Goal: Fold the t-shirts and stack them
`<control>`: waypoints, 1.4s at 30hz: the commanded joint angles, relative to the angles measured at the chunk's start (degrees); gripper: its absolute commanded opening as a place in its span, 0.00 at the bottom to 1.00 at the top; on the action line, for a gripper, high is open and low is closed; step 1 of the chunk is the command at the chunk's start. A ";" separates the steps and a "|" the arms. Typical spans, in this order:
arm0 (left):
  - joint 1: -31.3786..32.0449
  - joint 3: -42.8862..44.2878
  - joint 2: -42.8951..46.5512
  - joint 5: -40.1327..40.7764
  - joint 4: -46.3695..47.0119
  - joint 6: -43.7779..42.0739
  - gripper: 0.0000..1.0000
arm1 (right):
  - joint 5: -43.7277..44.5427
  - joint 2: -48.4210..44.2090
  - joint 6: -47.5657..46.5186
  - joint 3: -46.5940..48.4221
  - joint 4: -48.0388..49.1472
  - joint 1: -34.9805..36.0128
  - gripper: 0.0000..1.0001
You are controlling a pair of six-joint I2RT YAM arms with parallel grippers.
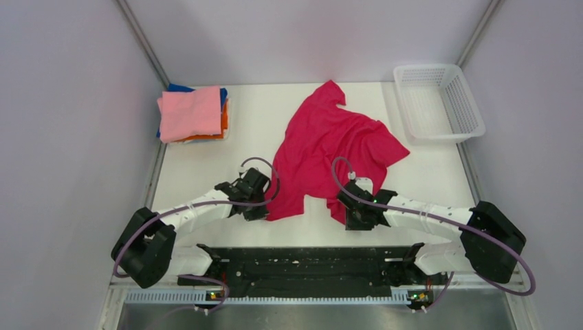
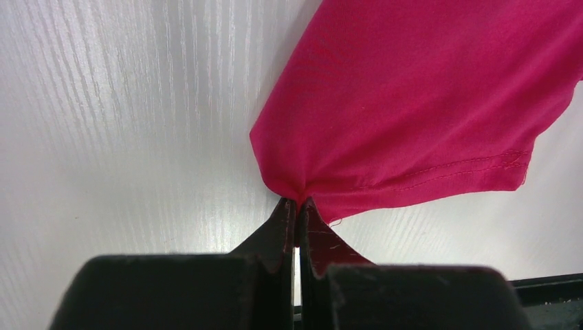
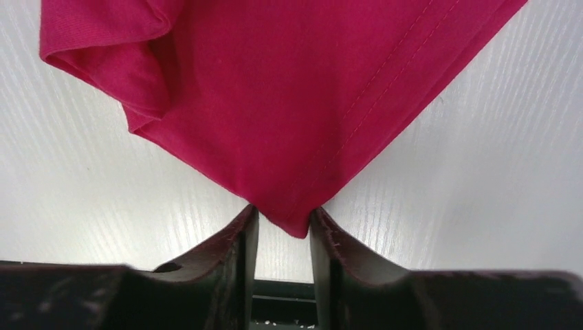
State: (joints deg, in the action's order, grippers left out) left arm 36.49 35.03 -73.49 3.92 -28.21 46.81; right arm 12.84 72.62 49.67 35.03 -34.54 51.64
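The crimson-red t-shirt [image 1: 323, 144] lies crumpled and spread across the middle of the table. My left gripper [image 1: 265, 206] is shut on the shirt's near left hem corner; in the left wrist view [image 2: 297, 203] the cloth [image 2: 426, 103] bunches at the closed tips. My right gripper [image 1: 350, 206] is at the shirt's near right corner. In the right wrist view [image 3: 283, 216] its jaws stand apart with the cloth's corner point [image 3: 275, 103] hanging between them. A folded stack sits at the far left with light pink [image 1: 189, 112] on top, orange [image 1: 224, 120] and blue [image 1: 180, 88] edges below.
A white plastic mesh basket [image 1: 440, 103] stands at the far right corner. The table's side rails run along the left and right edges. The black arm mount bar [image 1: 302, 265] runs along the near edge.
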 commanded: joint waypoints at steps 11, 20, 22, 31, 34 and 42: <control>0.07 -0.17 3.87 2.98 0.30 1.64 0.00 | 6.60 1.12 2.89 -2.06 -0.44 -1.68 0.00; -1.91 17.09 4.10 15.72 1.09 -2.42 0.00 | 13.55 -15.45 -8.87 6.59 8.99 -14.49 0.00; -2.96 21.58 4.01 18.75 3.33 -4.47 0.00 | 13.55 -18.05 -12.07 9.21 12.08 -18.00 0.00; -4.98 42.54 8.36 33.16 8.49 -18.65 0.00 | 13.76 -23.32 -24.35 26.71 15.20 -26.73 0.00; -5.01 45.21 12.15 36.30 15.07 -25.89 0.00 | 13.89 -24.37 -28.15 32.88 14.02 -26.76 0.00; -4.96 61.90 15.21 30.31 15.32 -38.28 0.00 | 1.26 -27.28 -31.24 46.71 11.41 -26.70 0.00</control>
State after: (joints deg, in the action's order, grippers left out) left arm 31.79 87.35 -59.27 36.12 -15.81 17.34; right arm 23.27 47.27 21.78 74.61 -22.68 25.21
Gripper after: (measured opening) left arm 0.021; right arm 0.015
